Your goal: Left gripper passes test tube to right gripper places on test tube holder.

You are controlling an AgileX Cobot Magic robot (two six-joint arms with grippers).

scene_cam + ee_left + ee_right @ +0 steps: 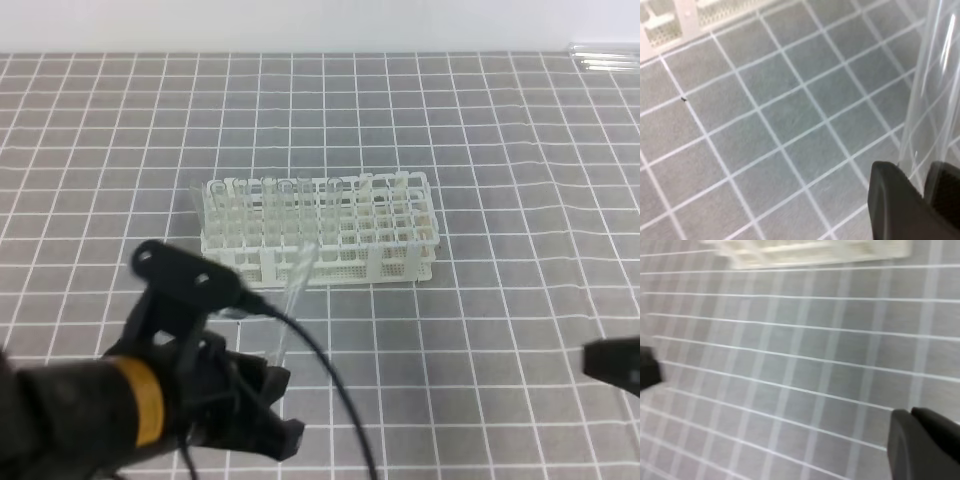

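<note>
1. Tube (292, 300) is in the left gripper (262, 385), held by its lower end, tilted so its top leans toward the rack (322, 232); it's off the tabletop (500, 330), in front of the rack's near-left side.
2. Left wrist view: left jaws clamped on the tube (932, 100) near its bottom, glass running up between the dark fingers (895, 200). Grip is low on a long smooth tube, so prob. easy to pivot or slip if the arm swings fast.
3. Right gripper (612, 365) sits at the far right edge of the high view, well apart from the tube. Its jaws are together; the right wrist view shows two dark tips side by side over bare mat. They must part before the handover, else they knock the glass instead of taking it.
4. Risk at handover: if left lets go before right has it, tube drops on the tabletop and may roll or break. Free glass above the left jaws is where right should take it; too close to the left fingers and the two grippers clash.
5. Tube top is near the rack's front edge in the high view; a careless swing could clip it.
6. Rack already has clear tubes (250, 205) standing in its left and back holes; which holes are free I can't tell exactly.
7. Spare tubes (605, 57) lie at far right back, out of the way.
8. Left arm's black cable (320, 370) loops in front, near the handover path; could snag.
</note>
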